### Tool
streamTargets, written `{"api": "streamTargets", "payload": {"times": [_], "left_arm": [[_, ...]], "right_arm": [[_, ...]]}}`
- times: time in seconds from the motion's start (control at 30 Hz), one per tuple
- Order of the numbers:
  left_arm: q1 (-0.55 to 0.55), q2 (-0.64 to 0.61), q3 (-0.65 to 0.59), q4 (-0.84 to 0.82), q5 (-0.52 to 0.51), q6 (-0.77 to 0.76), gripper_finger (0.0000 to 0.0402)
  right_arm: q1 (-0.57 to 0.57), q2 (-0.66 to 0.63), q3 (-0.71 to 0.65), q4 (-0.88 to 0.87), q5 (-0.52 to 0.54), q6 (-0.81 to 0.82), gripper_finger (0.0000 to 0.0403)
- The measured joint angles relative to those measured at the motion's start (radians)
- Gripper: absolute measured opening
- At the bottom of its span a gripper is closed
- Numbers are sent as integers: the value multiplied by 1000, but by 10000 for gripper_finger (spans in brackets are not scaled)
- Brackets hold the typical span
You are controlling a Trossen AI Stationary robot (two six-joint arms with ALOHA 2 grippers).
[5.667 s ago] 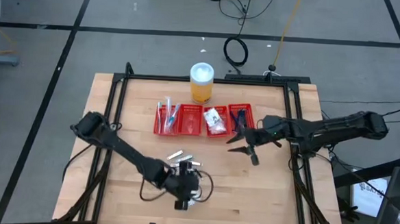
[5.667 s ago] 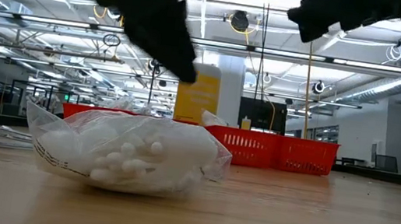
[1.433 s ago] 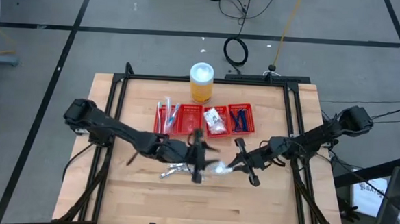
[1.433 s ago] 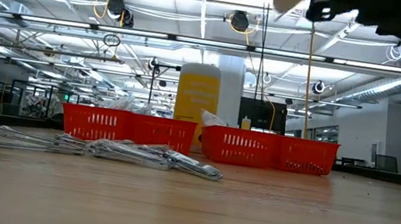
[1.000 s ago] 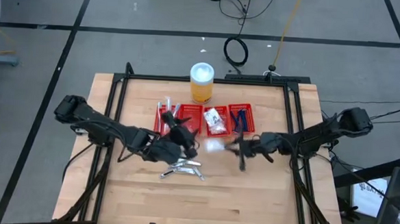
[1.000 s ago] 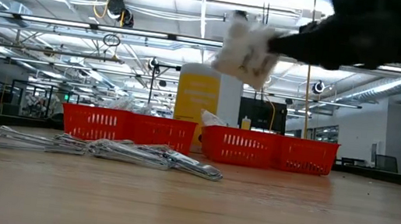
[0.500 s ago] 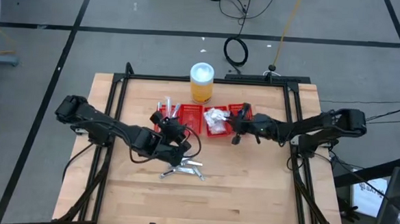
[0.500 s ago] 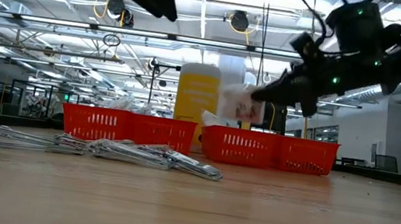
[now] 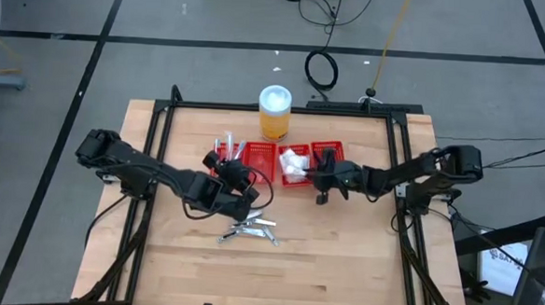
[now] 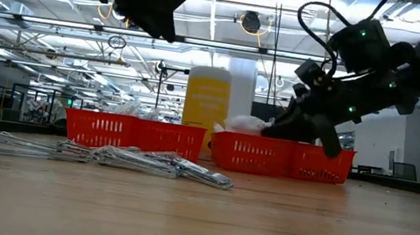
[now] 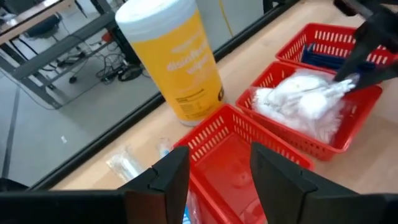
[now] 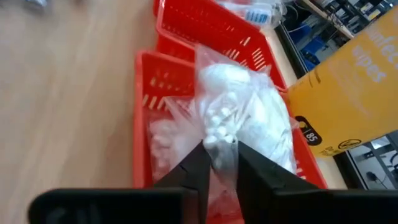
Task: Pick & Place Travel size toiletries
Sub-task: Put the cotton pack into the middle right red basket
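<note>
The orange jar [image 11: 176,61] read "disinfecting wipes" under its white lid, and you could make out an "85" badge near the base. The right hand [image 12: 219,163] reached low over the red tray [image 9: 262,166], its fingers nearly together and pinching the crinkly clear bag [image 12: 239,134] of white swabs sitting in the tray's third slot from the left. The left hand [image 11: 216,177] hovered half open over the tray's left end holding nothing, while the silvery nail clippers lay on the wooden table [image 9: 342,259].

Matt wooden table [image 9: 341,268], glossy red plastic tray [image 11: 323,140], crinkly clear plastic packet [image 12: 245,134], shiny silvery nail clippers
</note>
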Motion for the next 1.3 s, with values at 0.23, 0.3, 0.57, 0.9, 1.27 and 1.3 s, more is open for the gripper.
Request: {"api": "streamTargets", "payload": {"times": [0.23,0.3,0.57,0.9,1.27,1.3], "left_arm": [[0,0,0,0,3,1,171],[0,0,0,0,3,1,171],[0,0,0,16,10,1,171],[1,1,0,24,10,2,170],[2,1,0,51,36,22,170],[2,1,0,53,37,25,170]], "right_arm": [[49,-58,0,-18,1,78,130],[62,-76,-3,-22,5,102,145],[95,-162,-20,-18,5,172,170],[56,-224,179,-290,-17,306,54],[-52,26,275,-415,-51,368,1],[-64,47,275,-411,-53,376,1]]}}
